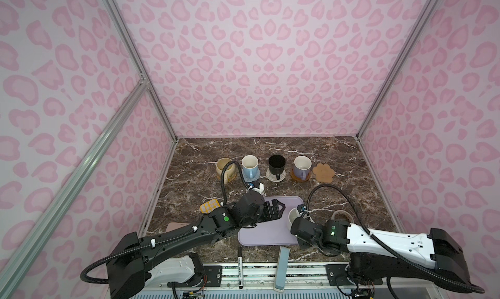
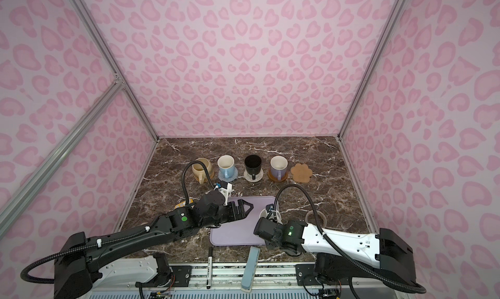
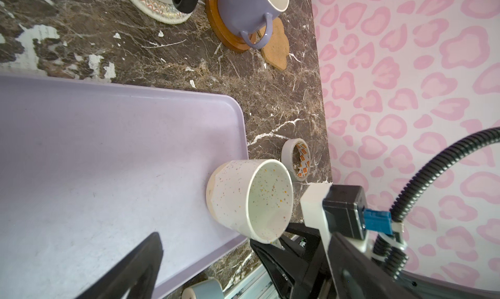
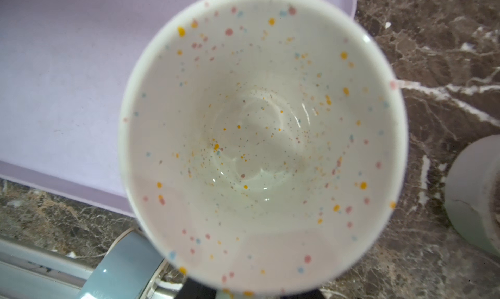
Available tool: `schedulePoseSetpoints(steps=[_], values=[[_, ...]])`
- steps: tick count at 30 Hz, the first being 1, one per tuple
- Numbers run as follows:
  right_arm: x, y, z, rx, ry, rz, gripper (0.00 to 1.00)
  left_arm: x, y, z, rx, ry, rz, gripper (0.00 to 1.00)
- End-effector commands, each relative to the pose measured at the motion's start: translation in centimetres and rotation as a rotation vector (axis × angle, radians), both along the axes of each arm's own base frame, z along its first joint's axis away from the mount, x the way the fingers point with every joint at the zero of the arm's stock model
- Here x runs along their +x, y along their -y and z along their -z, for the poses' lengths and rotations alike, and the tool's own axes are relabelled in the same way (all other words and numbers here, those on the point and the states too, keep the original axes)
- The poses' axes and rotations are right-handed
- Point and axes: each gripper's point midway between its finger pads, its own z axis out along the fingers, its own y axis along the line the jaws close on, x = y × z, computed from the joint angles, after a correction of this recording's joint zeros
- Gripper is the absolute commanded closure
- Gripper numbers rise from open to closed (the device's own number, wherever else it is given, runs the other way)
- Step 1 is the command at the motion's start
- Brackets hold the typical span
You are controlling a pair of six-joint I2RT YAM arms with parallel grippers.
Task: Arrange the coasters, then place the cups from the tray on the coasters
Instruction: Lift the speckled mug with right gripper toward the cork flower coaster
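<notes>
In both top views the white speckled mug stands upright on the lavender tray, close against the rim at the tray's 3 o'clock side. The right pincer meets it from about 5 o'clock. In the left wrist view its black fingers lie right against the mug's rim. The wrist camera hangs straight over the mug's mouth, so the mug nearly fills the right wrist view. Whether the pincer is pinching the mug, or only sits beside it, I cannot tell, as the mug and the wrist hide the contact.

The left pincer hovers over the tray at the mug's 9 o'clock, near it but apart, spread wide and empty.

At the tray's 12 o'clock a row runs across the desk:
- the beige mug on the orange woven coaster
- the light blue mug on the grey-blue coaster
- the black mug on the cream coaster
- the lavender mug on the brown disc

Just beside that disc, at its 3 o'clock, the paw-shaped cork coaster lies bare, about 1 o'clock from the speckled mug.

A tape roll lies on the desk at the speckled mug's 3 o'clock.
</notes>
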Motion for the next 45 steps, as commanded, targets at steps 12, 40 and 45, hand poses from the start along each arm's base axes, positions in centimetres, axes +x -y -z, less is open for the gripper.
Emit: schedulePoseSetpoints(steps=[12,40,45], values=[[0.7,0.1,0.9,-0.047,-0.031,-0.004,0.79,-0.1,0.7,0.9,-0.011,-0.018,0.018,0.03],[3.9,-0.3,-2.4,-0.036,0.068,0.025,1.00,0.7,0.2,-0.5,-0.115,0.029,-0.057,0.03],[4.4,0.0,-3.0,-0.030,0.078,0.029,1.00,1.2,0.2,-1.5,-0.126,0.056,-0.075,0.03]])
